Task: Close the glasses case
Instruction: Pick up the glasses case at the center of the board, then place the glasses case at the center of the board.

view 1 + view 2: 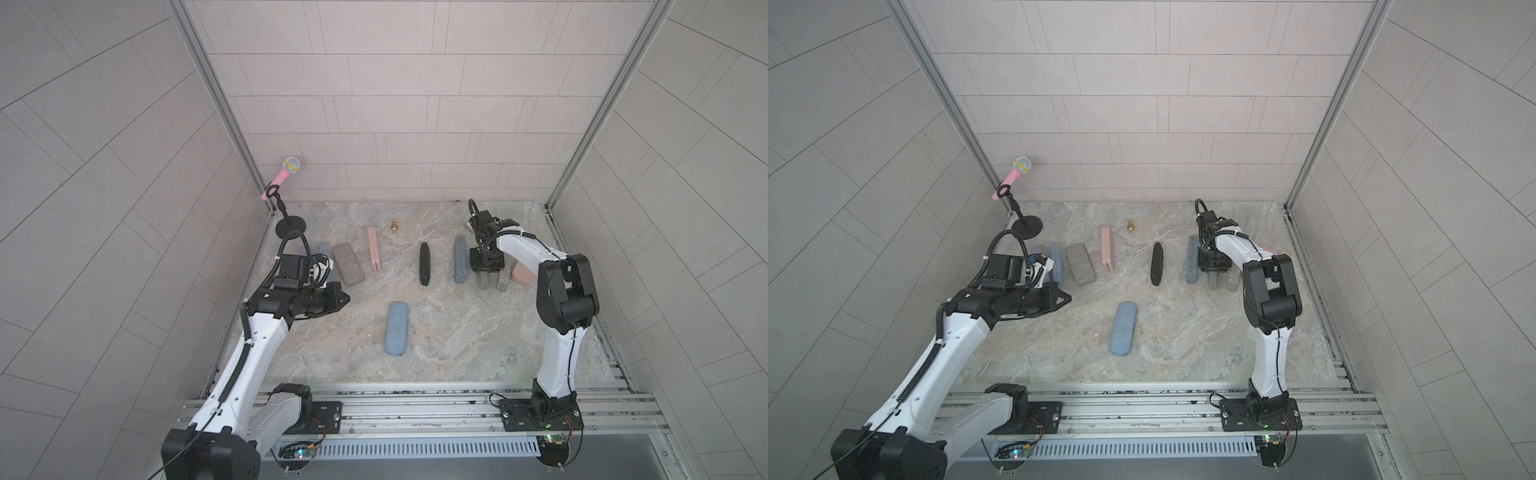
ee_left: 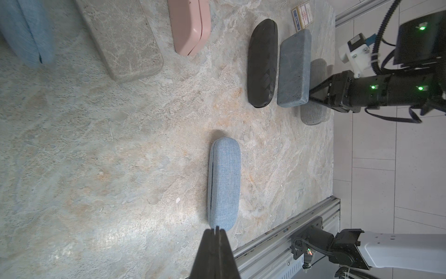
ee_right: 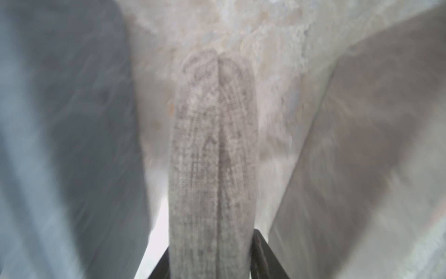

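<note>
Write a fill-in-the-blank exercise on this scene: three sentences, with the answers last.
1. The left tool is ____ and holds nothing.
2. The fabric case between the fingers of the right tool is ____ in colour.
3. The microphone on the stand is ____.
Missing words: shut; grey; pink.

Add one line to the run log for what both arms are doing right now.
right gripper: gripping grey case standing on edge | left gripper: shut, empty, clear of light blue case
</note>
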